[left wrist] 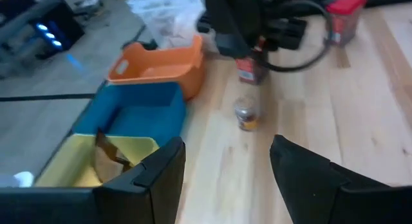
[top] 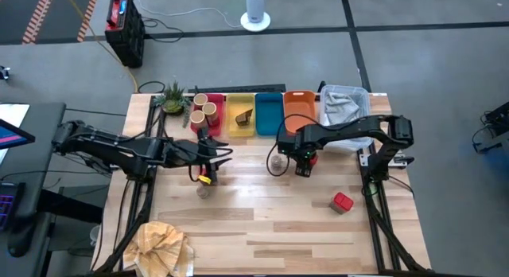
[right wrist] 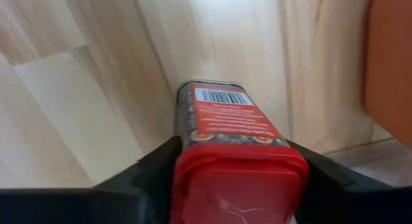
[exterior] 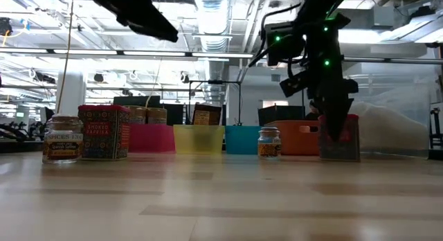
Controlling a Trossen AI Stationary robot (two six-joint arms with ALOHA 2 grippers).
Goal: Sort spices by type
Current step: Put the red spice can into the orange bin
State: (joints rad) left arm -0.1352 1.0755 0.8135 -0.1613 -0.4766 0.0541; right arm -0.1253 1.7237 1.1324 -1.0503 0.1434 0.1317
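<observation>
The right claw [top: 305, 161] stands low over the worktop [top: 278, 221], just in front of the orange bin [top: 298, 108]; its fingers [right wrist: 145, 166] press both sides of a red-lidded tin [right wrist: 235, 153], which stands upright on the wood; in the low view the same tin [exterior: 340, 138] sits under the dark claw beside the orange bin.

The left claw [top: 213, 154] hangs above the worktop near the red bin [top: 208, 114], its fingers [left wrist: 158, 176] half spread with nothing between them; a small jar [top: 204, 187] stands just under and in front of it.

Another small jar [top: 276, 161] stands on the wood just beside the right claw, toward the left arm; a second red tin [top: 342, 202] rests alone, well apart, nearer the front edge on the right.

In the red bin stand three tan cylinders [top: 204, 107]; a brown wedge [top: 243, 116] lies in the yellow bin [top: 240, 118]; the blue bin [top: 268, 114] sits between yellow and orange.

A crumpled cloth lies at the front left corner; a small plant [top: 172, 97] stands at the back left.
</observation>
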